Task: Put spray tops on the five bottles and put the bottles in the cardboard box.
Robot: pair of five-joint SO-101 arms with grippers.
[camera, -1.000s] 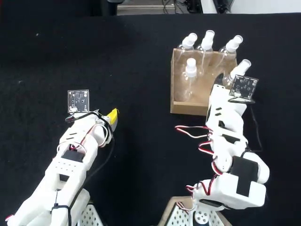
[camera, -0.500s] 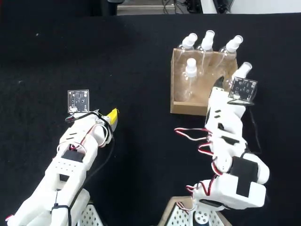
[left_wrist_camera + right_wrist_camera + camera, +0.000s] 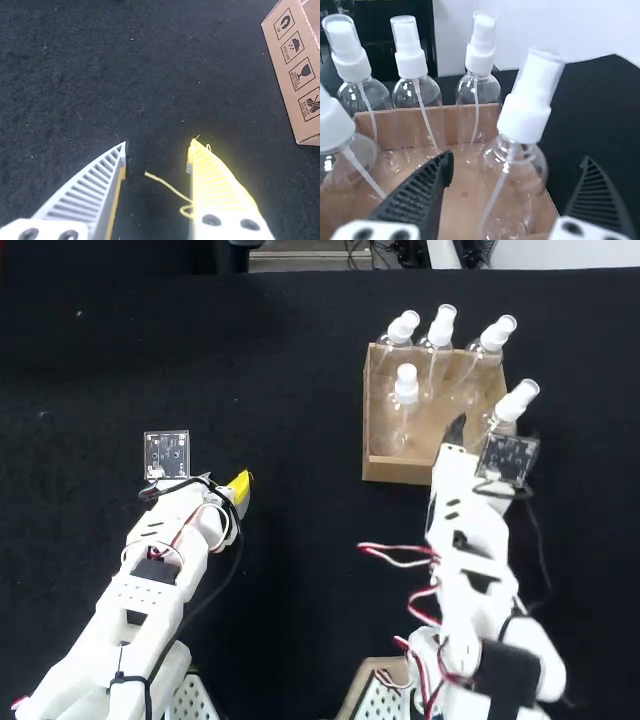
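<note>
Clear, thin-walled plastic bottle with white spray top (image 3: 512, 172), leaning at the brown cardboard box's (image 3: 400, 468) corner nearest the right arm: judged light, slippery, squashable; grip the round body, which the right gripper (image 3: 516, 161) brackets with spread jaws; left gripper (image 3: 158, 144) parted, empty.

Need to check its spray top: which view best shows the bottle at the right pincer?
Right wrist: bottle close inside the right pincer, top on. High view: partly behind the arm. Left wrist mostly faces the table.
</note>
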